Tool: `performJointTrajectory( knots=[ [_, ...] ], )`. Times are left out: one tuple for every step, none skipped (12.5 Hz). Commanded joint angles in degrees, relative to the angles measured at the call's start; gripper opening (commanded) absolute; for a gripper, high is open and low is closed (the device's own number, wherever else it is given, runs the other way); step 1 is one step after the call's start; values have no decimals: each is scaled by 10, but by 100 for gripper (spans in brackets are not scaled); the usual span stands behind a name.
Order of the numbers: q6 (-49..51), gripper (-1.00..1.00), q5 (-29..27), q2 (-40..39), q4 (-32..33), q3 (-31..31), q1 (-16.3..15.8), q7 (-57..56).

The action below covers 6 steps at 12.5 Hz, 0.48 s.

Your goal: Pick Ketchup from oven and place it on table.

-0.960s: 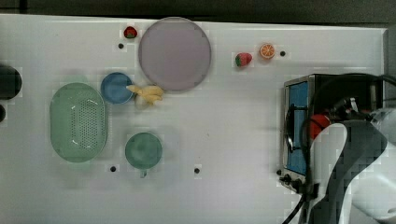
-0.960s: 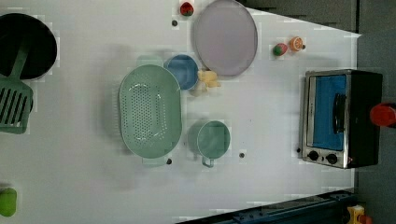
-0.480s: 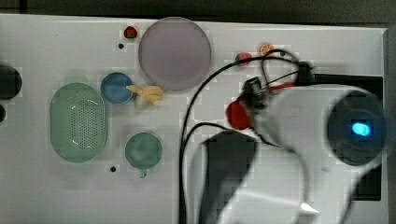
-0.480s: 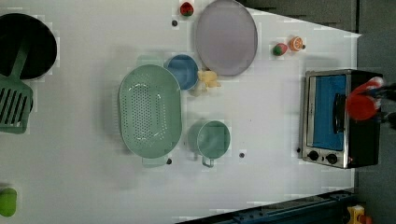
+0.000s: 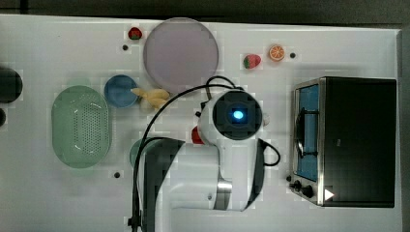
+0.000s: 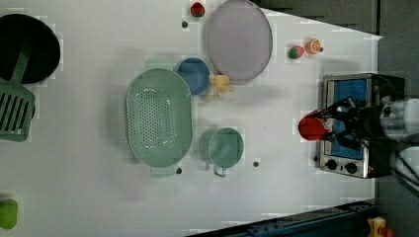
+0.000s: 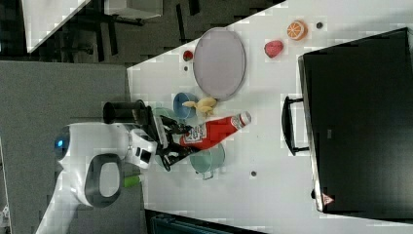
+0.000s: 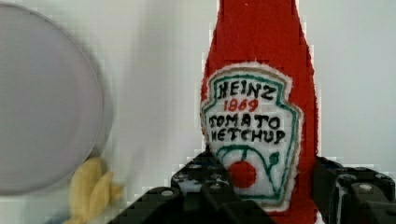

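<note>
Here, item by item.

Ketchup (image 7: pixel 214 130): red bottle, white cap, label reading "Heinz 1869 Tomato Ketchup". Held in the air above the table (image 5: pixel 58 203), out of the oven (image 5: pixel 358 140). In the right view it lies near level, cap toward the oven, base in the pincer (image 7: pixel 171 141). In the left view its red base (image 6: pixel 312 128) faces the camera, just at the left view's left of the oven front.

Pincer: clamped on the ketchup's lower body, one black finger (image 8: pixel 196 179) either side of the label in the wrist view. In the top view the arm's white wrist covers it, with a bit of red (image 5: pixel 196 136) beside.

Oven: black box, steel front, bluish glass door, dark handle, knobs at one corner. Stands at the top view's right end of the table.

Plate (image 5: pixel 180 51): large, pale lilac, round, near the table's far edge in the top view.

Banana (image 5: pixel 152 96): yellow, between plate and blue bowl (image 5: pixel 120 90), its tip over the bowl's rim.

Colander (image 6: pixel 158 117): pale green, oval, perforated, beside the bowl.

Cup (image 6: pixel 225 147): green, with handle, next to the colander.

Strawberry (image 5: pixel 251 61) and orange slice (image 5: pixel 276 52): side by side, between plate and oven.

Spatula (image 6: pixel 16 111): green, slotted, at the left view's left edge, its handle over a black pan (image 6: pixel 42 47).
</note>
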<state>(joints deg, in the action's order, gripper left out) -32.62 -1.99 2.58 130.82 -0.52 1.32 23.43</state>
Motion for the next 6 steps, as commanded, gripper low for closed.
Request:
performJointTrajectory(
  knots=[
    [-79,1,17,-57,25,15,13,39],
    [-104,1,17,-83,27,15,13,39],
    [-138,1,17,-119,26,15,12,39],
    [-164,1,17,-142,26,16,13,39],
    [-196,1,17,-170,27,15,12,39],
    [-212,1,17,-185,30,15,12,39]
  ],
)
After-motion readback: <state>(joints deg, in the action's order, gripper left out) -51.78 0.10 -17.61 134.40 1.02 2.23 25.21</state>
